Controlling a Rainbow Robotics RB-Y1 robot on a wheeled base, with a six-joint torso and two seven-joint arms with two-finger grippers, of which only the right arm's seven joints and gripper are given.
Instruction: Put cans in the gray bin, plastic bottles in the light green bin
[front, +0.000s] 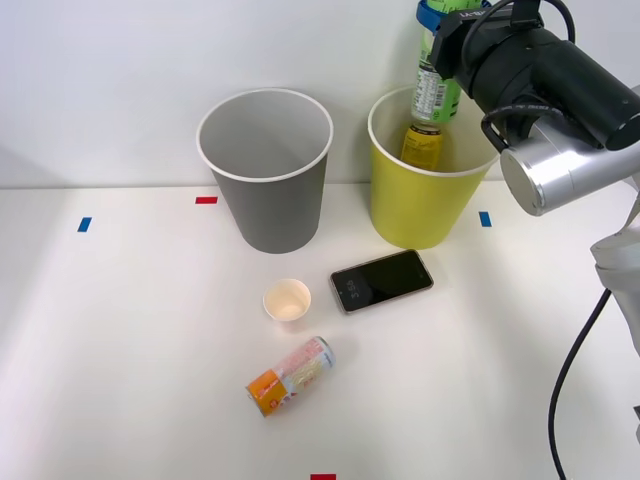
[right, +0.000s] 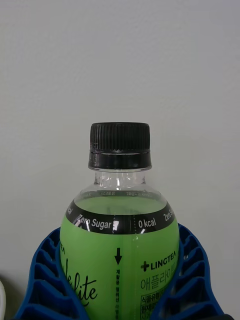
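Note:
My right gripper (front: 447, 14) is shut on the bright green plastic bottle (front: 436, 90), held upright over the light green bin (front: 420, 215). Its blue fingers (right: 47, 272) clasp the green bottle (right: 120, 250) just below the shoulder, under the black cap. Inside the bin an amber-yellow plastic bottle (front: 422, 146) stands against the far wall, right beneath the green one's base. The gray bin (front: 275, 215) stands to the left of the light green one with nothing showing inside. The orange and pink can (front: 291, 375) lies on its side on the table in front.
A small cream paper cup (front: 287, 300) stands upright in front of the gray bin. A black phone (front: 382, 280) lies flat before the light green bin. Red (front: 206, 200) and blue (front: 485, 218) tape marks dot the white table; a wall rises behind the bins.

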